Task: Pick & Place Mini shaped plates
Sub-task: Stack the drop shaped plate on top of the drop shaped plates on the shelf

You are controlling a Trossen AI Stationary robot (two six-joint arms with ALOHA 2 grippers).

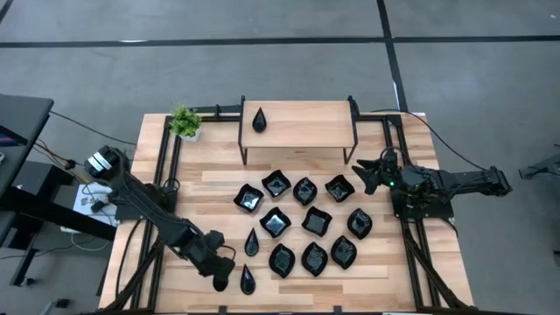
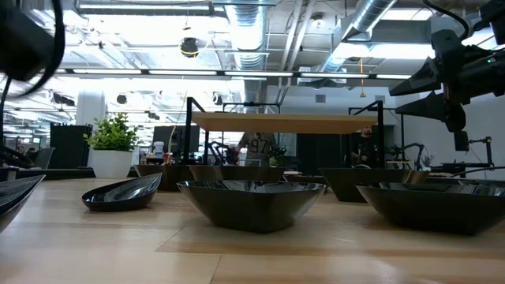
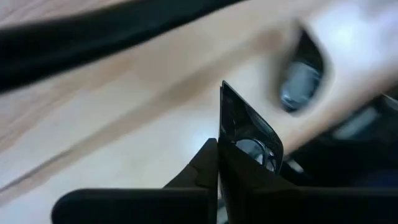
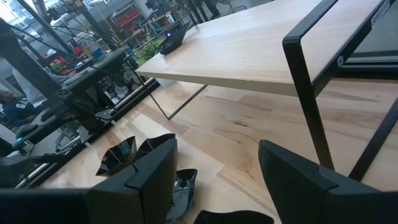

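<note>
Several glossy black mini plates [image 1: 316, 221], wavy squares and pointed leaves, rest on their bases in the middle of the wooden table. One teardrop plate [image 1: 259, 120] lies on the raised shelf [image 1: 306, 125], and two other teardrops lie on the table. My left gripper [image 1: 229, 276] is low near the table's near edge, shut on a fourth teardrop plate [image 1: 247, 278]. My right gripper [image 1: 363, 175] hangs open above the table by the shelf's right leg, touching nothing. My left gripper [image 3: 221, 155] pinches the teardrop plate's rim [image 3: 225, 134] between its two fingers. The plate's pointed end [image 3: 224, 87] sticks out past the fingertips. The fingers lie low and slant in from the table's left. Whether the plate is off the table I cannot tell.
A small green plant [image 1: 185, 122] in a white pot stands at the far left corner. The shelf's black legs [image 4: 308, 106] stand close to my right gripper [image 4: 217, 168]. Black frame rails run along both table sides. Bare wood lies left of the plates.
</note>
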